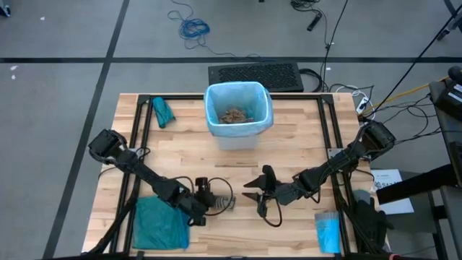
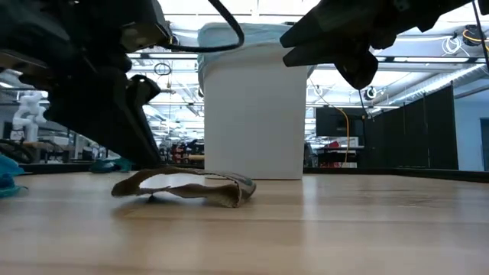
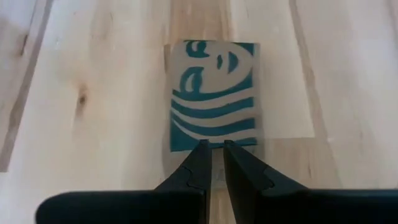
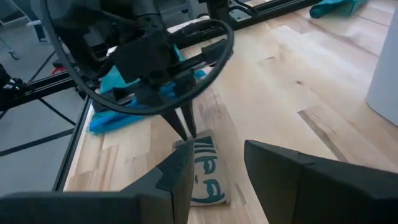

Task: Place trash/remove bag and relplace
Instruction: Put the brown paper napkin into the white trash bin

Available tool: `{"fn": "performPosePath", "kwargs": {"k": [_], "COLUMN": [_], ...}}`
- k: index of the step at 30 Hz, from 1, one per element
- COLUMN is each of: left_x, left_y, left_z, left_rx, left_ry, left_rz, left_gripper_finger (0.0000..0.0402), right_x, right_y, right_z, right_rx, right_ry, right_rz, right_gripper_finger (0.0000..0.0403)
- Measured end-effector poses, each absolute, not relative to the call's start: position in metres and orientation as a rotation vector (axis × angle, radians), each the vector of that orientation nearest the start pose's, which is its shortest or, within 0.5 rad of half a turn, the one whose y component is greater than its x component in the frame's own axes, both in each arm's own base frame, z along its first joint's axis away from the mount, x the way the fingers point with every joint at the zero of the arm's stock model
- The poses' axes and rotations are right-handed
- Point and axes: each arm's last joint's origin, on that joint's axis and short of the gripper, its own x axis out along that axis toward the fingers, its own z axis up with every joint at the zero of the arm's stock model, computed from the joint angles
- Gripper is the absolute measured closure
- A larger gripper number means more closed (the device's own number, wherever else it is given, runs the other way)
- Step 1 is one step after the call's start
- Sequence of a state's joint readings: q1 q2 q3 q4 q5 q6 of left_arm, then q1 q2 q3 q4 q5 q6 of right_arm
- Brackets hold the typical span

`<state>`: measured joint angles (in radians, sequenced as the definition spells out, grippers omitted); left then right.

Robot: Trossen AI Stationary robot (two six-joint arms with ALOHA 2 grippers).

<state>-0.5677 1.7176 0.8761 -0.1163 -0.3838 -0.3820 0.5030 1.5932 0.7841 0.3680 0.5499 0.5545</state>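
Note:
A white bin (image 1: 238, 133) stands at the far middle of the table, lined with the pale blue bag (image 1: 214, 101). Brown paper trash (image 1: 234, 115) lies inside it. A flat brown cardboard sleeve with teal print (image 3: 212, 99) lies on the table near the front. My left gripper (image 3: 216, 152) is shut but for a thin slit. It slants down with its tips just above the sleeve's end nearest it. My right gripper (image 4: 233, 180) hangs open above the table, just right of the sleeve (image 4: 208, 177), and touches nothing. My left gripper hovers just above the sleeve's end edge (image 3: 214, 144) with the tips of its nearly shut fingers (image 4: 186, 130). The fingers slant down from the table's left. The sleeve (image 2: 187, 187) lies on the table, slightly bowed.
A teal-green bag (image 1: 160, 224) lies at the near left, behind my left gripper. A small teal bundle (image 1: 162, 112) sits at the far left, and a folded blue packet (image 1: 328, 232) at the near right. Black frame rails (image 1: 328, 137) run along the table's sides.

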Motion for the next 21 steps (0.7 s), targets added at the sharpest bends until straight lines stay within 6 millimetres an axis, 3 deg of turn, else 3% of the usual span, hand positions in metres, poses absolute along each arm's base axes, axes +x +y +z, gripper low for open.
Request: {"fn": "performPosePath", "kwargs": {"k": [13, 21], "left_x": [0.262, 0.265], "left_y": [-0.191, -0.187], "left_z": [0.150, 0.152], "left_rx": [0.147, 0.047], "left_ry": [0.782, 0.728], "left_rz": [-0.001, 0.134], "left_gripper_finger": [0.0356, 0.0291], "right_x": [0.292, 0.293], "right_y": [0.135, 0.134], "right_z": [0.192, 0.191], "right_rx": [0.296, 0.278], "right_ry": [0.358, 0.360], "right_rz": [-0.167, -0.168], "right_gripper_finger": [0.0268, 0.0268]}}
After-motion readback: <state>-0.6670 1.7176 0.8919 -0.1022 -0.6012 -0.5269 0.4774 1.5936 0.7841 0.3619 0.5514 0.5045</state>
